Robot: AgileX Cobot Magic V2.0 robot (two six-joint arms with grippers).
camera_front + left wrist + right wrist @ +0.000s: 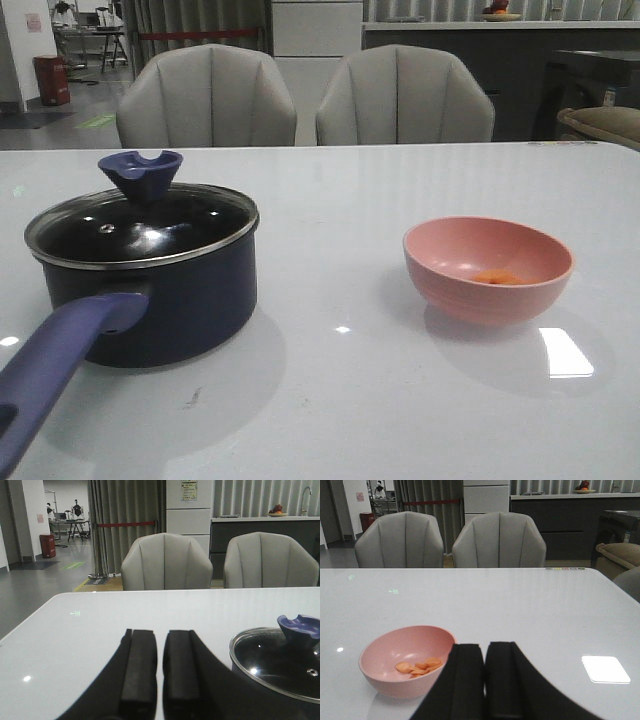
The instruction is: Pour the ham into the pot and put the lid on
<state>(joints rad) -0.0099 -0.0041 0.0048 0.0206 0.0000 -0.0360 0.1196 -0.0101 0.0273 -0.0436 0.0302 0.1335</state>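
Note:
The dark navy pot (170,300) stands at the table's left with its purple-blue handle (60,360) pointing toward the front. The glass lid (140,225) with a blue knob (140,172) sits on the pot. The ham (497,278), a few orange bits, lies in a pink bowl (487,268) at the right. Neither gripper shows in the front view. My left gripper (160,635) is shut and empty, to the left of the lid (280,662). My right gripper (484,647) is shut and empty, just right of the bowl (395,665) with the ham (420,666).
Two grey chairs (300,100) stand behind the white table's far edge (400,145). A bright light reflection (565,352) lies on the table in front of the bowl.

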